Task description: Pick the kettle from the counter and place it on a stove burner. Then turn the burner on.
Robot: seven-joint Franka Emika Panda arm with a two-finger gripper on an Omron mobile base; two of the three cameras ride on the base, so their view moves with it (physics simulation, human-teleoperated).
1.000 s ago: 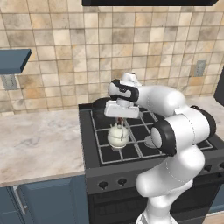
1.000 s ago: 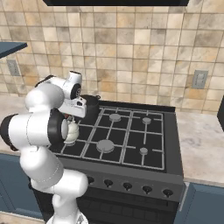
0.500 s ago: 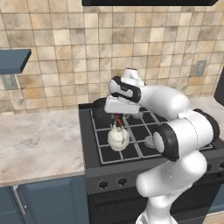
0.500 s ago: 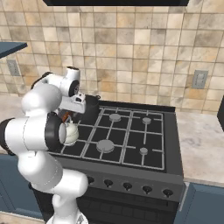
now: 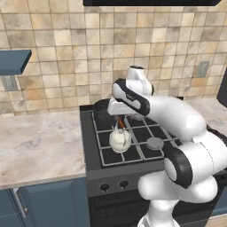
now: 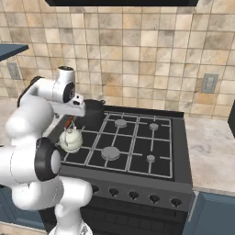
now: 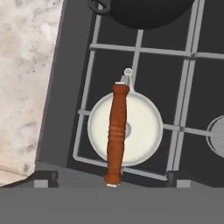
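Observation:
The cream-white kettle (image 5: pixel 119 139) (image 6: pixel 71 140) (image 7: pixel 126 127) stands upright on the black grate at the stove's front left, its orange-red handle (image 7: pixel 117 131) arched over the lid. The stove burner beneath it is hidden by the kettle's body. My gripper (image 5: pixel 118 117) (image 6: pixel 69 119) (image 7: pixel 110 180) hovers just above the handle, open. Its fingertips (image 7: pixel 43 180) stand wide apart on either side of the handle, touching nothing. The beige counter (image 5: pixel 40 142) (image 7: pixel 26 65) lies to the stove's left.
A dark grey pot (image 5: pixel 103 111) (image 6: pixel 92 114) (image 7: pixel 148 11) sits on the back left burner, right behind the kettle. A wider grey burner cap (image 5: pixel 154 142) (image 6: pixel 110 153) lies to the kettle's right. Control knobs (image 5: pixel 105 187) (image 6: pixel 133 195) line the stove's front panel.
The gripper has opened, let go of the kettle's handle and lifted slightly. The kettle stays put on the front left grate.

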